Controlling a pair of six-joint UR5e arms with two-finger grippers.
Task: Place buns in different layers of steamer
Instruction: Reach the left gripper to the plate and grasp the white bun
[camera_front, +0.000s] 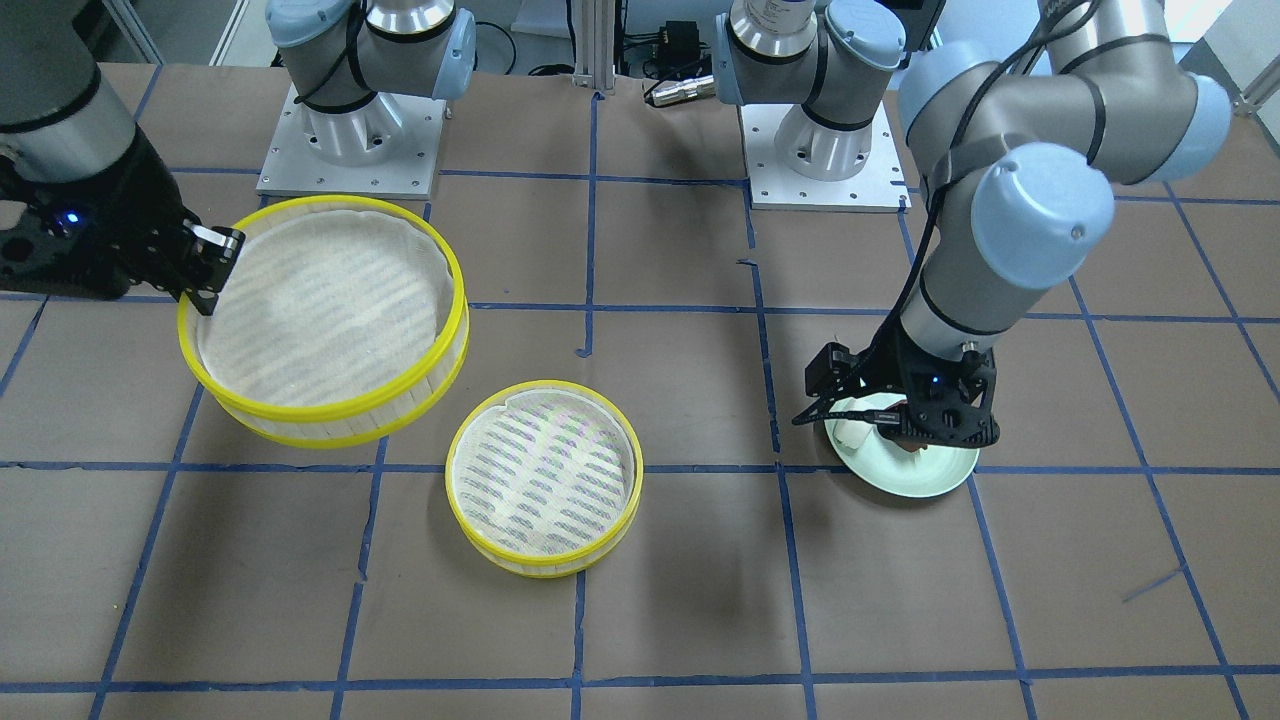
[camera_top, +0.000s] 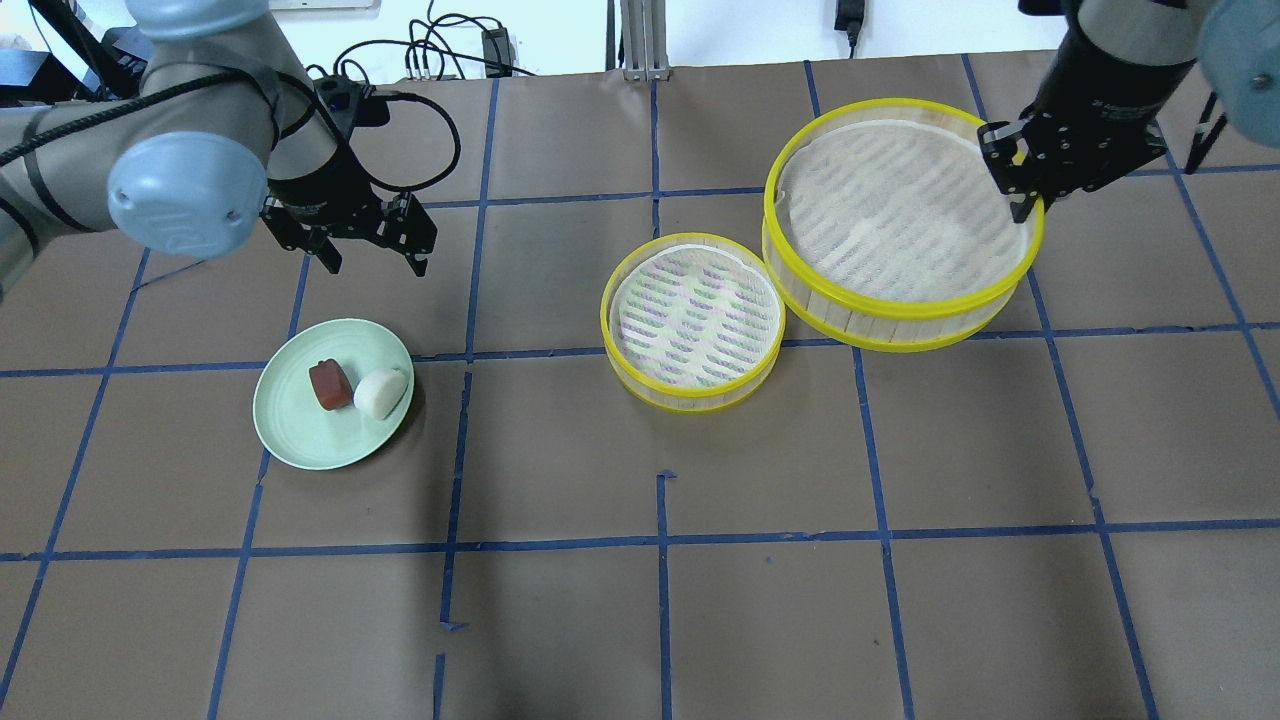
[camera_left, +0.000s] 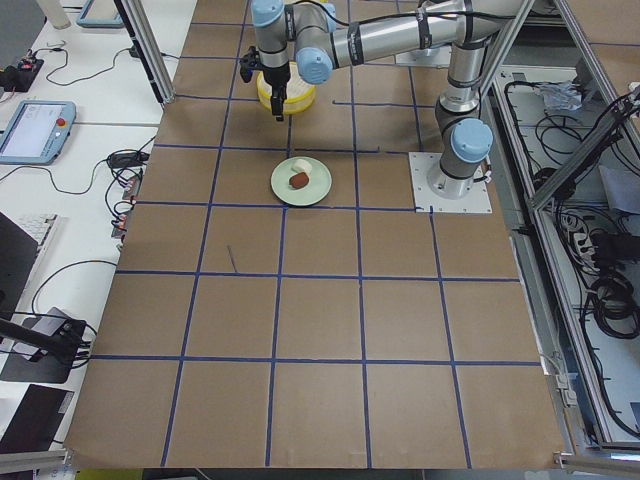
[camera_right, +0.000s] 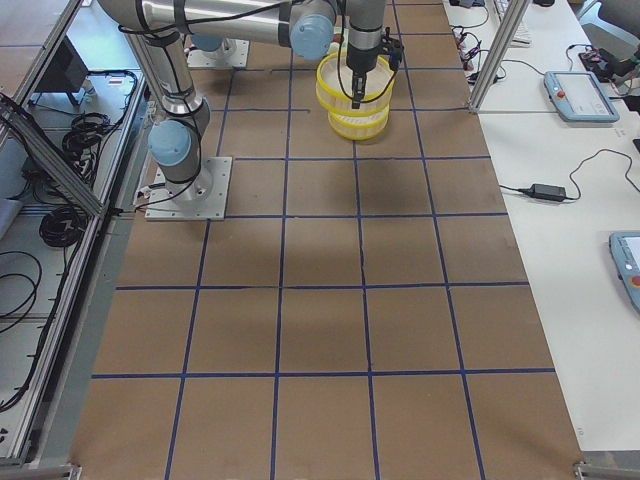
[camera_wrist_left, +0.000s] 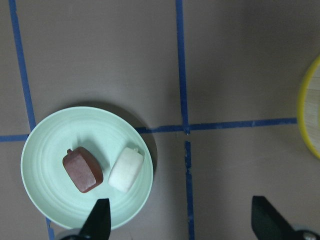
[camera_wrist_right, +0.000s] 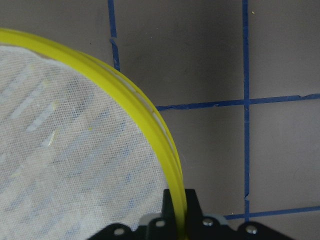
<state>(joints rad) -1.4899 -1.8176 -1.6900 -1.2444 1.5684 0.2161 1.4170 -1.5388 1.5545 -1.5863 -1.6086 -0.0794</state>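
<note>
A dark reddish-brown bun (camera_top: 329, 384) and a white bun (camera_top: 381, 392) lie side by side on a pale green plate (camera_top: 300, 430). My left gripper (camera_top: 377, 266) is open and empty above the plate's far side. In the left wrist view both buns, the brown one (camera_wrist_left: 82, 170) and the white one (camera_wrist_left: 126, 169), sit just ahead of the left fingertip (camera_wrist_left: 101, 212). My right gripper (camera_top: 1015, 205) is shut on the yellow rim (camera_wrist_right: 150, 125) of one steamer layer (camera_top: 905, 300) and holds it off the table. The other layer (camera_top: 690, 392) stands empty on the table beside it.
Brown paper with blue tape lines covers the table. The two arm bases (camera_front: 350, 130) (camera_front: 825, 140) stand at the robot's edge. The held layer (camera_front: 330, 405) hangs beside the standing one (camera_front: 545, 565) in the front-facing view.
</note>
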